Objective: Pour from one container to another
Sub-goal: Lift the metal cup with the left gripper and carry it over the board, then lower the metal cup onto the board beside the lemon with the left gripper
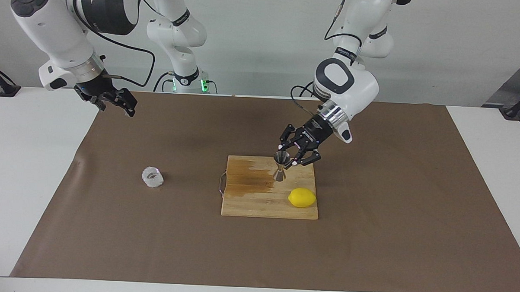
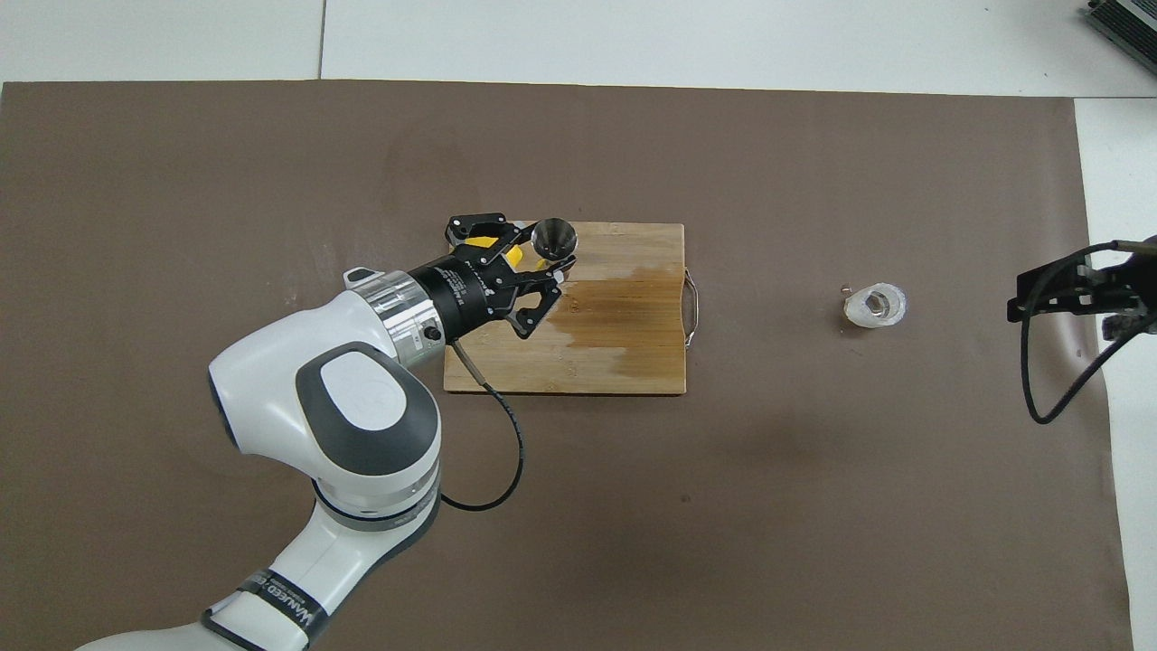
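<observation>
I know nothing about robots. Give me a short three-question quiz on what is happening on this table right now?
1. True or false: the left gripper holds the small shiny steel hourglass jigger.
2. The jigger is over: A) the wooden cutting board; B) the brown paper mat; C) the squat clear faceted glass cup.
3. Fill in: the yellow lemon lies on the ____.

Key: 1 true. 2 A. 3 cutting board. The right gripper waits open over the mat's edge, away from the cup.
</observation>
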Available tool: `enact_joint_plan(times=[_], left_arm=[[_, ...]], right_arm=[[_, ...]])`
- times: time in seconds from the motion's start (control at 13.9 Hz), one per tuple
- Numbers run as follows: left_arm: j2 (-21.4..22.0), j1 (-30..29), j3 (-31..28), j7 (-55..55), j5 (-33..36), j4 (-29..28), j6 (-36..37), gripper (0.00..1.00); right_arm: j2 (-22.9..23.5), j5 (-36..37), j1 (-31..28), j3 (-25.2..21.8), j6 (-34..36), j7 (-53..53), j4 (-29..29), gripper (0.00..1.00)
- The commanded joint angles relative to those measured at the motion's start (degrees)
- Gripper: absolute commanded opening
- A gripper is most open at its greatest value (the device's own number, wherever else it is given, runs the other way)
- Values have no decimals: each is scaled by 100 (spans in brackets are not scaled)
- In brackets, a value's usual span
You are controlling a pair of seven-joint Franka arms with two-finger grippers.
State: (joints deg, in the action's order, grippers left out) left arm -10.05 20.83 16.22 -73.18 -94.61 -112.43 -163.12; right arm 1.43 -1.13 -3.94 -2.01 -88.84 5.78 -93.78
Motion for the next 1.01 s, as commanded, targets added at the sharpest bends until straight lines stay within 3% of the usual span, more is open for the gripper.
enact_joint_plan(times=[0.0, 0.22, 0.93], left_arm=[[-497, 35, 258, -30, -154, 581, -605, 0], [-875, 44, 364, -21, -145, 897, -729, 0], [-1262, 299, 461, -4, -189, 898, -1213, 0]], right_arm=[[-46, -98, -19, 8, -37, 73, -62, 100], [-46, -98, -19, 8, -37, 73, -62, 100], [-46, -98, -28, -1, -46, 73, -62, 100]])
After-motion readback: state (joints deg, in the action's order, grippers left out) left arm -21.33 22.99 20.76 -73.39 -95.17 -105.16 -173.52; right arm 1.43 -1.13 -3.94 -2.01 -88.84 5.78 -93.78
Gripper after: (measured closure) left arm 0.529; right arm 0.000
